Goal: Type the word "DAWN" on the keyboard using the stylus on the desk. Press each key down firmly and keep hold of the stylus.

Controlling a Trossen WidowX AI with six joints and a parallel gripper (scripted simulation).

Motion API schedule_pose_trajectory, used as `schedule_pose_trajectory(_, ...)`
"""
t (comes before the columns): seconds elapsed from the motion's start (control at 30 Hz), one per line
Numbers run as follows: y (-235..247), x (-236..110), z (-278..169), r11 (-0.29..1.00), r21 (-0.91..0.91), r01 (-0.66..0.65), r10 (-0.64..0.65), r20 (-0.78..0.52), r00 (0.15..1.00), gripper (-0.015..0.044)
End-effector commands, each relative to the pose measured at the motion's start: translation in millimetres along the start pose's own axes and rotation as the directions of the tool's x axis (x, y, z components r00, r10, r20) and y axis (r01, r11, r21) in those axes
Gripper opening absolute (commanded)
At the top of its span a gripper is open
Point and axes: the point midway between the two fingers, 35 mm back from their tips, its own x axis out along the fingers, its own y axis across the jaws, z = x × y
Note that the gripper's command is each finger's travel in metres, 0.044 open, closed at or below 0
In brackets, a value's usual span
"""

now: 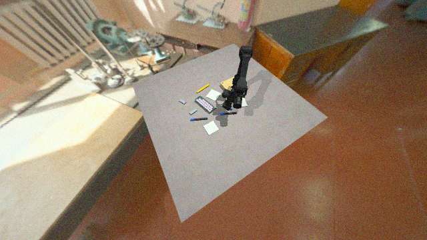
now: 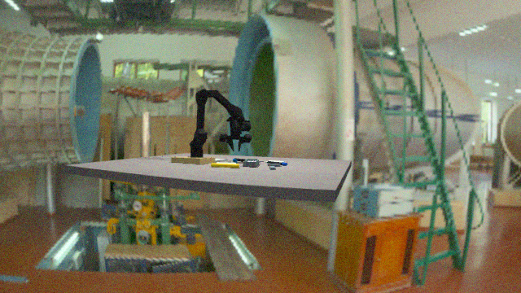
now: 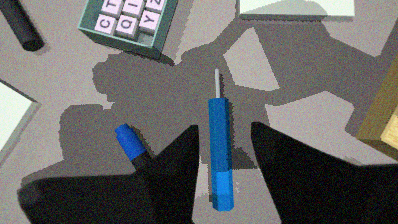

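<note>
Stylus: a blue stylus [image 3: 220, 145] with a thin pale tip lies flat on the grey tabletop [image 3: 305, 70], tip pointing toward the keyboard.
Tool: the black tool [image 3: 222, 165] hangs over the stylus with its two fingers partly apart, one on each side of the blue body; gaps show on both sides, so it grips nothing.
Keyboard: a small green-framed keyboard [image 3: 131, 22] with pale lilac keys sits beyond the stylus tip and a little to its left in the wrist view, near but apart from it.
Marker: a black pen with a blue cap [image 3: 131, 142] lies just left of the stylus, partly under the left finger.
Second pen: another dark pen [image 1: 199, 119] with a blue end lies farther from the stylus, on the keyboard's near side in the top view.
Paper: white squares lie around the stylus, one [image 1: 211, 127] near the second pen, one [image 1: 213, 95] beside the keyboard.
Wooden block: a tan block [image 3: 382, 117] sits right of the stylus.
Pencil: a yellow pencil [image 1: 202, 88] lies beyond the keyboard.
Arm: the black arm [image 1: 243, 71] bends down over the stylus.
</note>
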Motion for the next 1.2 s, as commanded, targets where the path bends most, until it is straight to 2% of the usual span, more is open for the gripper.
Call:
schedule_pose_trajectory(0.0,-1,0,0,1.0,0.018,-0.008,0.007,0.006,1.0,0.015)
schedule_pose_trajectory(1.17,-1,24,-14,1.0,0.018,-0.007,0.007,0.006,1.0,0.015)
